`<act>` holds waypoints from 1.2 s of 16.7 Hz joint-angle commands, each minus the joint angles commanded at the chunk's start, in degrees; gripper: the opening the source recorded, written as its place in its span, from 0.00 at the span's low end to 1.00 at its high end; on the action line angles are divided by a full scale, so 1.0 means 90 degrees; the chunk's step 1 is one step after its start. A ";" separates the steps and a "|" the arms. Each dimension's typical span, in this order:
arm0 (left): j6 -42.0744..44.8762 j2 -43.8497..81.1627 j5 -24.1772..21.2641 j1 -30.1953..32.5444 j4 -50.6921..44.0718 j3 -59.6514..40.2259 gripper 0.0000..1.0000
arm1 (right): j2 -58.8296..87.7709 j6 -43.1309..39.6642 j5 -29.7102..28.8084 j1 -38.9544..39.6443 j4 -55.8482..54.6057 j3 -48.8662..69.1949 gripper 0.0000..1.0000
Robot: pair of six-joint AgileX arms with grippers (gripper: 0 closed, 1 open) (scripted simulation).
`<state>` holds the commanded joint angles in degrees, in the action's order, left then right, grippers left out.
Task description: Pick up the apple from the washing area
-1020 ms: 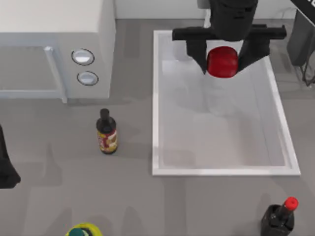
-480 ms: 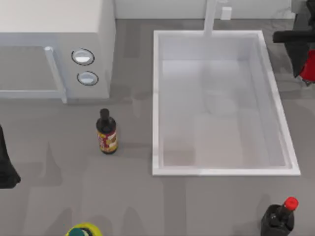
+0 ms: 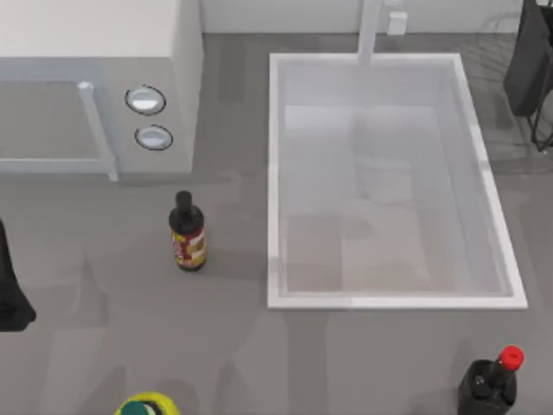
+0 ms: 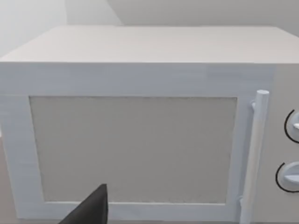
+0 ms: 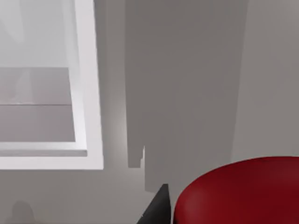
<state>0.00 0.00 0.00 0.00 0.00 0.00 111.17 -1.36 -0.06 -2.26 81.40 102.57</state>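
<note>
The apple [image 5: 243, 191] fills the near part of the right wrist view, a glossy red curve pressed close under the camera with a dark fingertip [image 5: 156, 210] of the right tool touching its side, so the right tool appears to be clamped on the fruit; the second finger is out of sight. Beyond the apple in that view lies grey tabletop [image 5: 187, 93] and a corner of the washing area [image 5: 86, 116], its white rim well apart from the fruit, which puts the apple outside the basin. From above, the washing area [image 3: 275, 173] sits toward the tabletop's right edge and far side, a white rectangular basin with a raised rim and a white faucet post [image 3: 370, 30] at its far short side, and its floor is bare. A dark object stands at the tabletop's right edge near the far right corner, just beside the basin. The left arm [image 3: 10, 290] is parked at the tabletop's left edge; one dark finger of the left tool [image 4: 91, 210] shows in the left wrist view, facing the microwave [image 4: 135, 135], and I cannot tell how wide that tool stands. The microwave [image 3: 95, 78] occupies the far left corner. A dark bottle with a yellow and red label [image 3: 187, 233] stands upright between the microwave and the basin, and a dark bottle with a red cap [image 3: 491, 380] stands near the near right corner.
</note>
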 joint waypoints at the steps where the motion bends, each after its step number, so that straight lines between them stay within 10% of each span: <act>1: 0.0000 0.0000 0.0000 0.0000 0.0000 0.0000 1.00 | 0.0000 0.0000 0.0000 0.0000 0.0000 0.0000 0.00; 18: 0.0000 0.0000 0.0000 0.0000 0.0000 0.0000 1.00 | 0.0332 0.0029 -0.0002 0.0024 -0.2671 -0.2339 0.00; 20: 0.0000 0.0000 0.0000 0.0000 0.0000 0.0000 1.00 | 0.0332 0.0029 -0.0002 0.0024 -0.2671 -0.2339 0.15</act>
<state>0.00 0.00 0.00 0.00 0.00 0.00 114.16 -1.10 -0.08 -2.05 57.36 81.52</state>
